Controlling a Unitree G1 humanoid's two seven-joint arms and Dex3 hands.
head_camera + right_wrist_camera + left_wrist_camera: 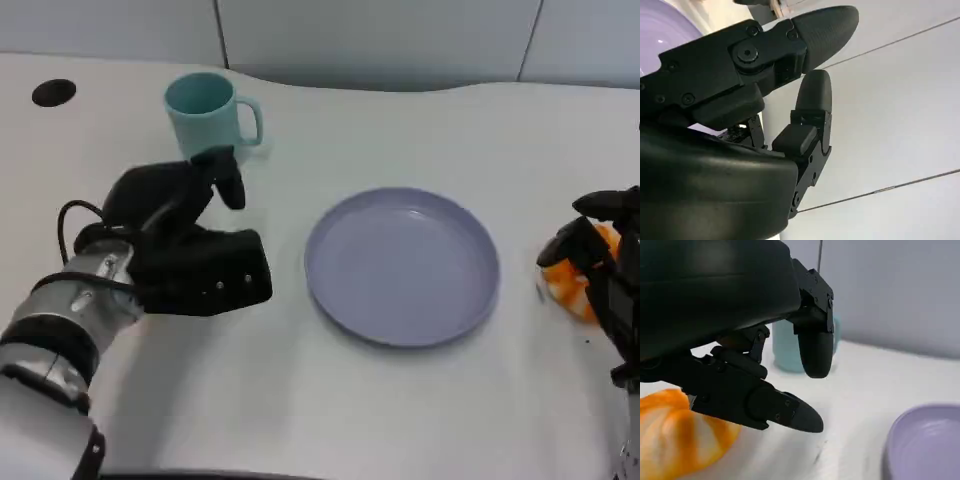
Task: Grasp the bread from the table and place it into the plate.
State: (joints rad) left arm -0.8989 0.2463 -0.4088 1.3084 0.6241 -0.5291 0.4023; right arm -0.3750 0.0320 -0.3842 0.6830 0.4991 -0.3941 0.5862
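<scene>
**A:** Where is the bread lying?

**B:** In the left wrist view, the bread (675, 440) is lying at lower left, just beneath the left hand (190, 260). The frame is cutting it off, so its long axis is unclear. Whether that hand is gripping it, I cannot tell. The plate (330, 300) is sitting at centre.

**A:** And far right?

**B:** The right hand (610, 280) is hanging empty, fingers nearly closed, and partly hiding an orange lump (565, 285), possibly bread too.

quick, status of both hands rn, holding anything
Left hand: fingers nearly closed, nothing between them.
Right hand: nearly closed, nothing between its fingers; the bread lies right by it, not gripped.
</scene>
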